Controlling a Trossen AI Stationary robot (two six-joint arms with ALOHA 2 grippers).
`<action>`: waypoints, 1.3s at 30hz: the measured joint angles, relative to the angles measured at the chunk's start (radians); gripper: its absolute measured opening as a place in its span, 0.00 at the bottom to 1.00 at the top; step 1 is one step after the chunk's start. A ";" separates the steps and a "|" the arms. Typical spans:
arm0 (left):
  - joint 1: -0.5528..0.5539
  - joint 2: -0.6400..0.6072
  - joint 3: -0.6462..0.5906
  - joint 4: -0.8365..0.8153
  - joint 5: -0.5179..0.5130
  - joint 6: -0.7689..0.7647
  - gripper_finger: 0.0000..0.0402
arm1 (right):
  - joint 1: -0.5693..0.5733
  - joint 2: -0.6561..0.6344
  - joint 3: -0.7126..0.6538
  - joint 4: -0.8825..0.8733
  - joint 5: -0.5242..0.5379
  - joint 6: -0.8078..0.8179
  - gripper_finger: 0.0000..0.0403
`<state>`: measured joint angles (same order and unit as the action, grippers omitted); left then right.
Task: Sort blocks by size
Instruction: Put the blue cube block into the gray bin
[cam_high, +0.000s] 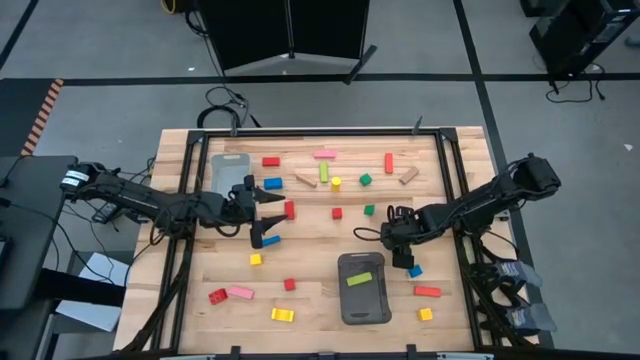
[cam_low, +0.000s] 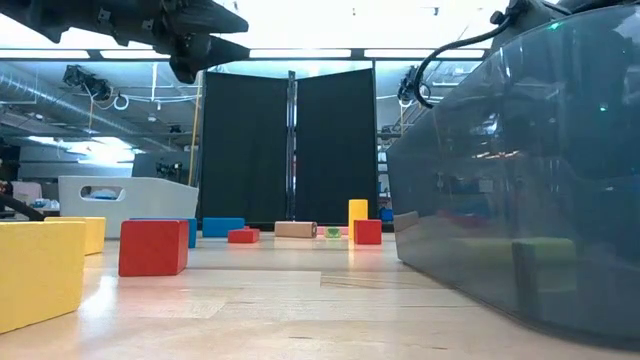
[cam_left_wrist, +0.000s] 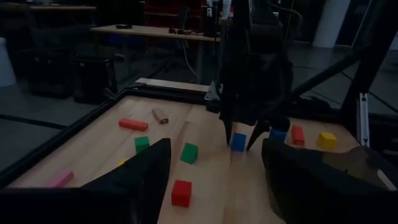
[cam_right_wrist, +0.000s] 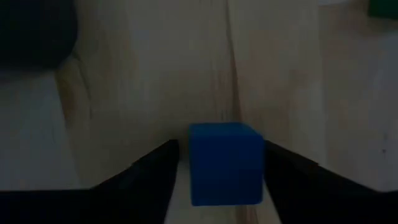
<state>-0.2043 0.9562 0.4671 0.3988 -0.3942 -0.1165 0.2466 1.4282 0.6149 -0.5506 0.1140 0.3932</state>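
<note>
Several painted blocks lie scattered flat on the wooden table (cam_high: 320, 250). My right gripper (cam_high: 400, 252) points down at the table's right middle, open, with a finger on each side of a small blue cube (cam_right_wrist: 225, 163) that rests on the table. A narrow gap shows on both sides of the cube. The left wrist view also shows this cube (cam_left_wrist: 238, 142) between those fingers. A second blue cube (cam_high: 414, 271) lies just beside it. My left gripper (cam_high: 268, 218) is open and empty above the table's left middle, with a red block (cam_high: 290, 209) and a blue block (cam_high: 270, 241) near its fingertips.
A dark grey tray (cam_high: 364, 305) near the front centre holds a yellow-green bar (cam_high: 360, 279). A light grey tray (cam_high: 228, 168) stands at the far left. A red bar (cam_high: 427, 291) and a yellow cube (cam_high: 425, 313) lie nearer than the right gripper. A black frame edges the table.
</note>
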 joint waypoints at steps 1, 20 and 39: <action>0.000 -0.001 0.000 0.000 0.000 0.000 0.65 | 0.000 -0.002 -0.001 0.001 -0.003 0.000 0.51; 0.000 -0.294 0.001 -0.048 -0.068 0.006 0.65 | -0.225 -0.148 0.119 0.310 0.236 -0.214 0.35; 0.000 -0.519 0.002 -0.063 -0.061 0.037 0.65 | -0.371 0.831 1.033 1.001 -0.054 -0.415 0.35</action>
<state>-0.2047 0.4373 0.4686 0.3362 -0.4555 -0.0795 -0.1247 2.2594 1.6482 0.4501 0.0601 -0.0223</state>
